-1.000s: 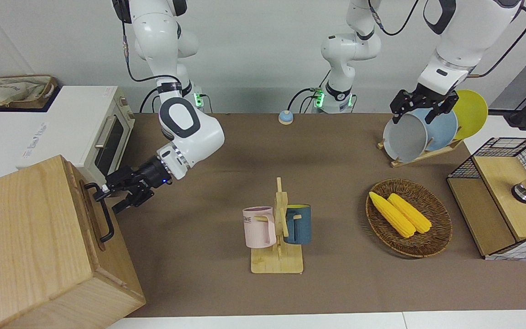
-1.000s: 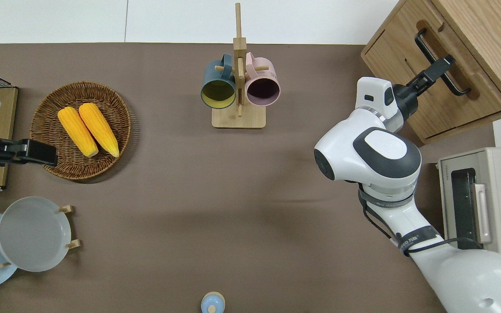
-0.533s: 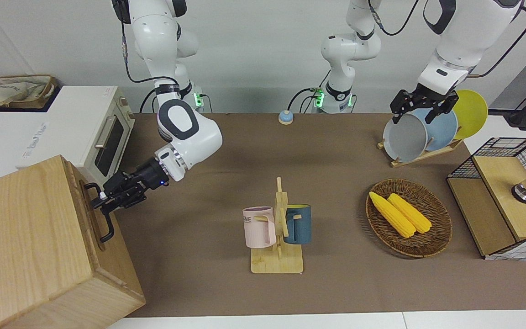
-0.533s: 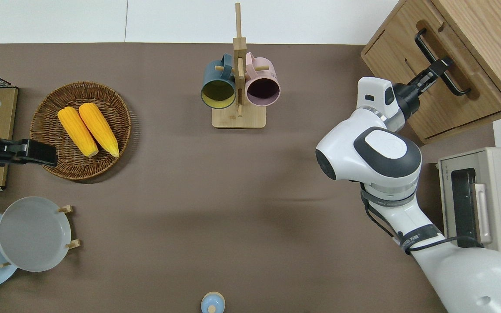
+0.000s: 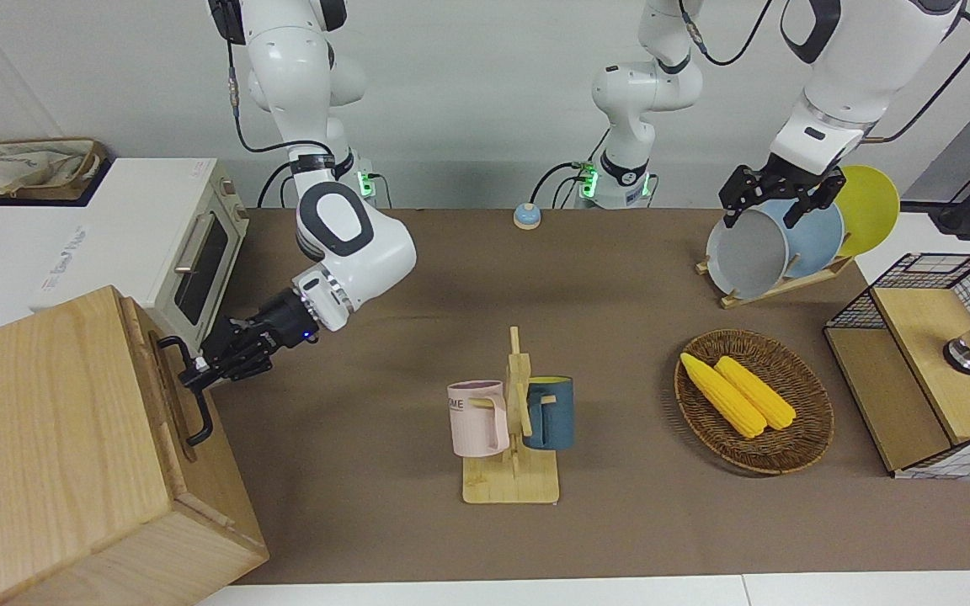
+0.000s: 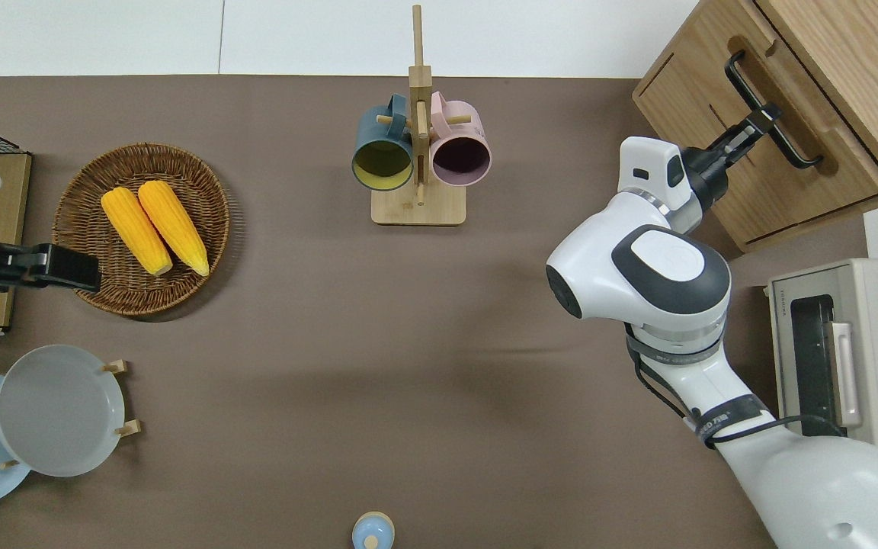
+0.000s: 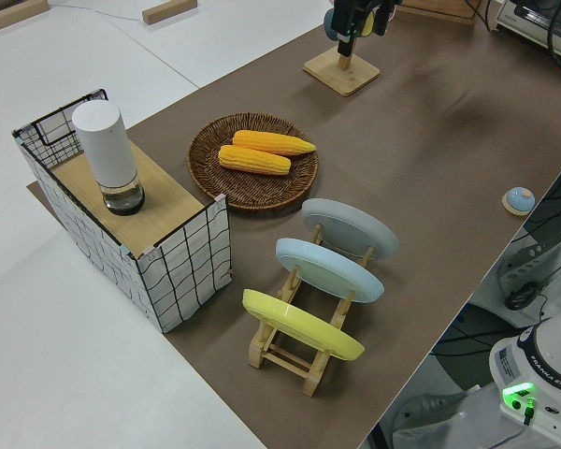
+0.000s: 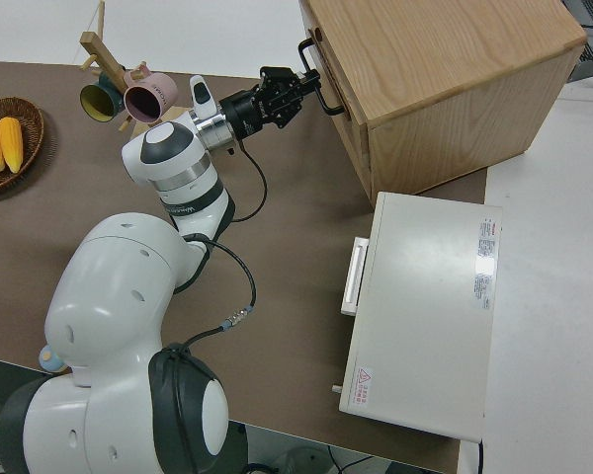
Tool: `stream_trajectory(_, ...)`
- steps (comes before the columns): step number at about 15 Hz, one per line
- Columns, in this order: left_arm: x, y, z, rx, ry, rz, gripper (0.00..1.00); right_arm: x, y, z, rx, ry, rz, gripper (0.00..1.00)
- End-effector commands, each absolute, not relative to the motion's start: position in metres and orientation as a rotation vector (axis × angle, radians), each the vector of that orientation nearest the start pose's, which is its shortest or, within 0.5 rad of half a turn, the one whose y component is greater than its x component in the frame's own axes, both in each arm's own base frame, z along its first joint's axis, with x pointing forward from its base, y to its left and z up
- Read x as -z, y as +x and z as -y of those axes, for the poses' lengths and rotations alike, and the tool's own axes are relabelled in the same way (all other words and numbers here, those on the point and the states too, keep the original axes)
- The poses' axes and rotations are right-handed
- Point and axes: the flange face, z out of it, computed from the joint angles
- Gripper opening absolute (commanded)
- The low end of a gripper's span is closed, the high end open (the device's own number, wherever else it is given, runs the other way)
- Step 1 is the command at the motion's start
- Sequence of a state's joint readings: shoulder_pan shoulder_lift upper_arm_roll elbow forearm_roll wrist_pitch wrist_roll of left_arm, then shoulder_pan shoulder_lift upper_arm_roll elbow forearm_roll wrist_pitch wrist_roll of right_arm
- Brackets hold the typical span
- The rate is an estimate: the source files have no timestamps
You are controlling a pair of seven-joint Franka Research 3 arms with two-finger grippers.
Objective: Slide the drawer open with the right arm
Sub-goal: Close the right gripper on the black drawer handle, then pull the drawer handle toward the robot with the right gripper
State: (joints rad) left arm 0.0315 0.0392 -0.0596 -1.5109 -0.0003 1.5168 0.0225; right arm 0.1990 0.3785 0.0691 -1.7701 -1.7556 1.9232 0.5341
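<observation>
The right arm (image 6: 641, 267) reaches across the right arm's end of the table (image 6: 317, 335) with its jaws closed on the black bar handle (image 5: 192, 396) of the drawer (image 6: 759, 145), gripping near the bar's middle. The drawer sits in the front of a pale wooden cabinet (image 5: 55, 454) at the end of the table farthest from the robots; in the overhead view its front looks at most barely proud of the cabinet face, so the pull appears to be only starting.

The grip is the weak link. The bar is thin and smooth, and a pull not square to the cabinet front could let it slip from the jaws or rack the drawer in its runners. The cabinet stands loose and angled on the table, so a stiff drawer could drag the whole box along instead of sliding out.

Close beside the jaws, on the side toward the robots, stands a white toaster oven (image 5: 173, 244). The table in the line of the pull, away from the cabinet front, looks open. A wooden mug stand (image 6: 418, 152) with a blue and a pink mug is well apart from the jaws. A wicker basket of corn (image 5: 754, 400), a plate rack (image 5: 775, 282) and a wire-mesh rack (image 5: 931, 362) are at the table's opposite end. The left arm is parked.
</observation>
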Motion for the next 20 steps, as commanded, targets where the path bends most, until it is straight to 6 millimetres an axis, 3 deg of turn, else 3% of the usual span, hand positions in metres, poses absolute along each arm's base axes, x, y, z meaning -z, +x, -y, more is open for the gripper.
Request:
stream_trajectory(1, -0.63, 0.563, 0.014, -0.06, -3.126, -0.097, 0.99, -0.395, 0.659, -0.12, -0.457, 1.526, -0.608, 0.0)
stream_trajectory(4, -0.63, 0.563, 0.014, -0.06, -3.126, -0.097, 0.99, -0.397, 0.653, -0.136, -0.443, 1.498, -0.593, 0.0)
stream_trajectory(11, -0.63, 0.563, 0.014, -0.06, -3.126, -0.097, 0.99, -0.399, 0.623, -0.207, -0.428, 1.53, -0.568, 0.0)
stream_trajectory(20, -0.63, 0.563, 0.014, -0.06, -3.126, -0.097, 0.99, -0.408, 0.569, -0.299, -0.436, 1.526, -0.546, 0.0)
